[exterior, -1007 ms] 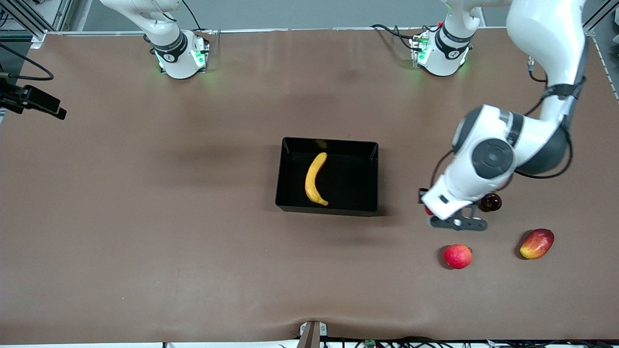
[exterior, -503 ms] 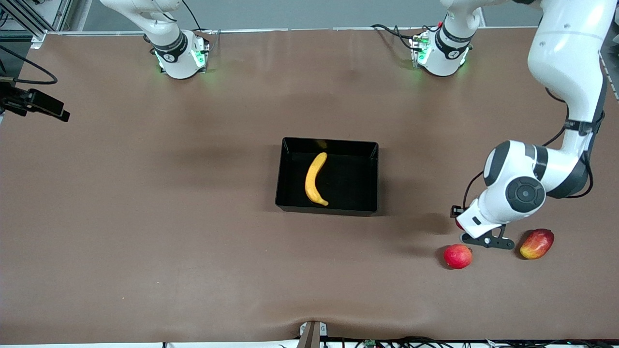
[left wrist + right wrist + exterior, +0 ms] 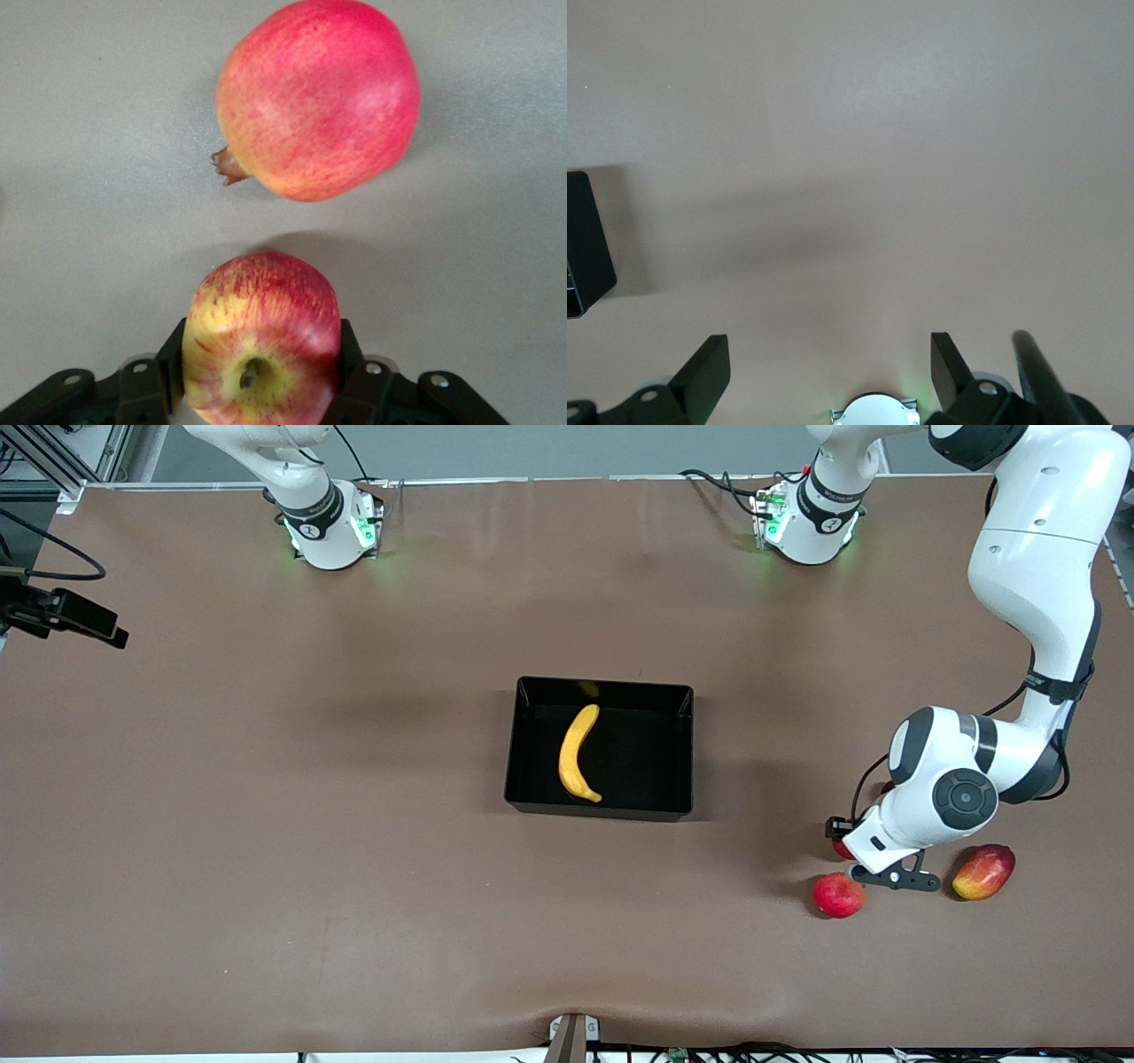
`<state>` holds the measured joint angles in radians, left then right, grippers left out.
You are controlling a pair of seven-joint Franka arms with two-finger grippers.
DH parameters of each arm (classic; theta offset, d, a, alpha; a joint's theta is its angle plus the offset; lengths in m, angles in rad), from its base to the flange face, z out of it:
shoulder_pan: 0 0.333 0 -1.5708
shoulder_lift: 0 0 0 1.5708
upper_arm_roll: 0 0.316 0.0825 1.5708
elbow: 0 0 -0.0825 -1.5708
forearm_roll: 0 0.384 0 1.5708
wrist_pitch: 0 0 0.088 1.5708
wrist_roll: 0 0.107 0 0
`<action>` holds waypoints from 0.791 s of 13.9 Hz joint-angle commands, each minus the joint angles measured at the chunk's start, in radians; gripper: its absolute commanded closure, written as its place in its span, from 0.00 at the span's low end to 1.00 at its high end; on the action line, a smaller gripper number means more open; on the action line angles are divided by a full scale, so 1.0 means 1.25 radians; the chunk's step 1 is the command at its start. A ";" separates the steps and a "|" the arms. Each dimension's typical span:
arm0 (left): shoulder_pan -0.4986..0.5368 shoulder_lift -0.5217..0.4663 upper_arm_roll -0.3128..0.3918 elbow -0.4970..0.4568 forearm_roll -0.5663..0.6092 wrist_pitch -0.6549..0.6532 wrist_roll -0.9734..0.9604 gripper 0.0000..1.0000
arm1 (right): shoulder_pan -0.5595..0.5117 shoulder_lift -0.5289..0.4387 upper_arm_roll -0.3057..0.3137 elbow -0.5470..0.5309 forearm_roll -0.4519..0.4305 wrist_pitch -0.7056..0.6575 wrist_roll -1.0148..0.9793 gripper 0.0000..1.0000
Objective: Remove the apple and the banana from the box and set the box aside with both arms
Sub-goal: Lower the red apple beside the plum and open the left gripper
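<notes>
Left gripper (image 3: 261,390) clamped on the small apple (image 3: 261,341), red streaked with yellow around the stem dimple, over the counter (image 3: 266,824) just beside the round pink-red pomegranate (image 3: 838,895). Right gripper (image 3: 830,367) waits, fingers apart. The curved yellow banana (image 3: 577,754) lies in the glossy black box (image 3: 599,808). An oval mango (image 3: 983,872) lies nearby.

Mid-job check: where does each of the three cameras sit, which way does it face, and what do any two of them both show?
Front view: high across the table, facing both bases; shows the box with the banana and the left arm.
Left wrist view: looks down past the left gripper, shut on the yellow-patched apple.
Right wrist view: looks down past the open right gripper at the table.
Shared: the pink-red pomegranate.
</notes>
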<state>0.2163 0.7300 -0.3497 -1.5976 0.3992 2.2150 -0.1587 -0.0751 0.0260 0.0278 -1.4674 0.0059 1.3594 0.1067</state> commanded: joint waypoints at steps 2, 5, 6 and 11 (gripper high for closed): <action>0.021 0.004 -0.007 0.003 0.022 0.009 0.001 0.92 | 0.002 0.053 -0.001 -0.002 -0.007 -0.048 0.010 0.00; 0.023 0.004 -0.006 0.002 0.021 0.004 0.007 0.86 | 0.001 0.053 -0.001 -0.003 -0.007 -0.051 0.010 0.00; 0.028 0.004 -0.006 -0.001 0.022 0.004 0.008 0.85 | 0.001 0.053 -0.001 -0.003 -0.006 -0.052 0.010 0.00; 0.048 0.000 -0.007 -0.008 0.022 0.004 0.014 0.00 | -0.006 0.056 -0.003 -0.003 -0.006 -0.054 0.010 0.00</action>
<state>0.2586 0.7370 -0.3484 -1.6022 0.4011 2.2188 -0.1549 -0.0762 0.1023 0.0232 -1.4767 0.0059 1.3049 0.1075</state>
